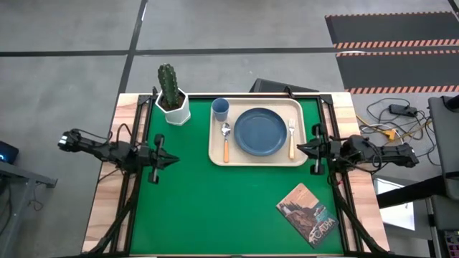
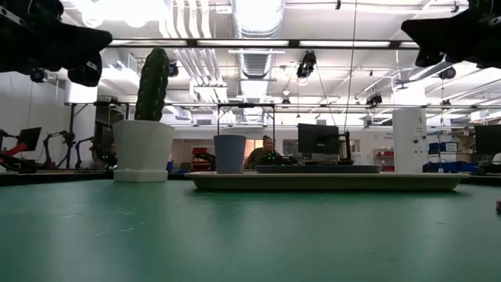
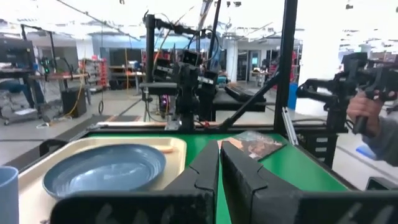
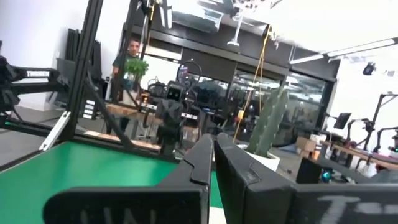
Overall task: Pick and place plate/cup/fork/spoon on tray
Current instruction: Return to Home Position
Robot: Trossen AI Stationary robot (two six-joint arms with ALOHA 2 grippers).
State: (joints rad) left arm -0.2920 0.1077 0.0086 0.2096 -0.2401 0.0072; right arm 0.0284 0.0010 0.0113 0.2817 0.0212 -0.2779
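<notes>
The cream tray (image 1: 215,150) lies on the green mat at the far middle. On it rest the dark-blue plate (image 1: 260,132), the light-blue cup (image 1: 220,109) upright in its far-left corner, the spoon (image 1: 226,140) left of the plate and the fork (image 1: 292,136) right of it. My left gripper (image 1: 176,160) is shut and empty, left of the tray; its fingers show closed in the left wrist view (image 3: 219,171). My right gripper (image 1: 300,148) is shut and empty at the tray's right rim, near the fork's handle; it also shows in the right wrist view (image 4: 213,163). In the low view both arms hang high above the table.
A cactus in a white pot (image 1: 172,100) stands at the far left, beside the tray. A book (image 1: 307,213) lies on the mat at the near right. The rest of the mat's near half (image 1: 215,208) is bare. A person's hand (image 3: 372,118) shows beyond the table's near side.
</notes>
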